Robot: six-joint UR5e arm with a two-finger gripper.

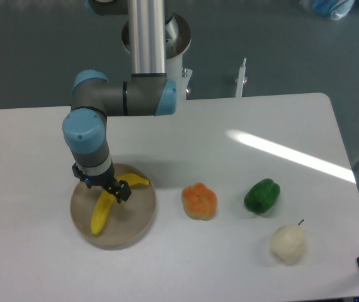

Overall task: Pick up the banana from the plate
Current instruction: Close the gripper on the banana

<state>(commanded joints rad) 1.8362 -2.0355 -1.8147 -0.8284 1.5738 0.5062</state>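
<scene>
The bright yellow banana (101,215) lies on the round beige plate (138,217) at the front left of the table, one end pointing front-left and the other (139,181) toward the right rim. My gripper (106,187) points down over the banana's bend, low over the plate. Its black fingers (123,192) stand apart on either side of the banana, so the jaws look open around it. The wrist hides the middle of the banana.
An orange-and-yellow round fruit (199,201) sits just right of the plate. A green pepper (262,195) and a pale pear (288,243) lie further right. The arm's base (156,38) stands at the table's back edge.
</scene>
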